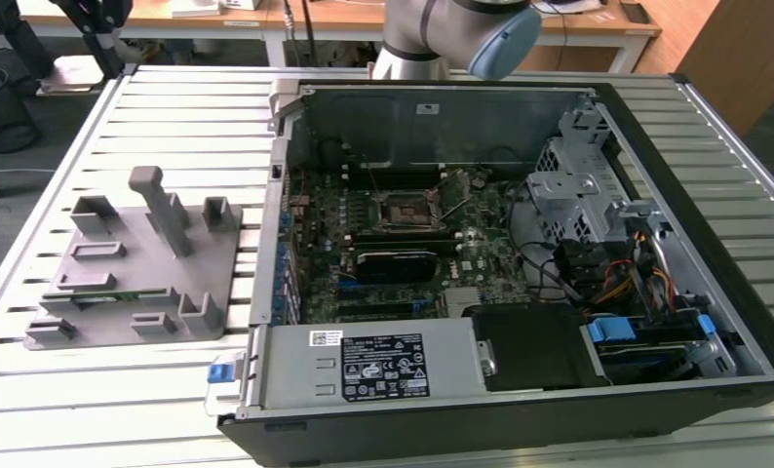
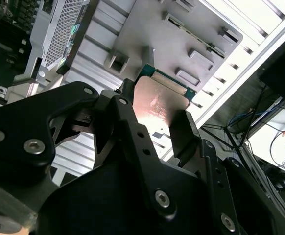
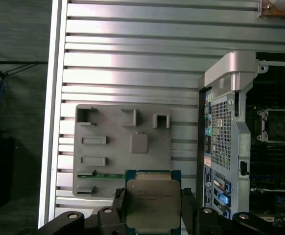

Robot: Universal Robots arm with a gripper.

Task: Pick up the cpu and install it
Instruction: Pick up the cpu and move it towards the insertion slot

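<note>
Two black fingers (image 3: 188, 208) of the end effector (image 3: 154, 210) are clamped on opposite edges of the cpu (image 3: 152, 198), which sits between them with its silver-grey metal top and thin green edge in sight in the first wrist view. Beyond the end effector and the held cpu lies the grey fixture plate (image 3: 118, 161), resting on the slatted metal surface (image 3: 132, 63). Off to one side of the end effector stands the open computer case (image 3: 225, 122); its metal-framed motherboard socket (image 3: 279, 125) is well apart from the cpu.
</note>
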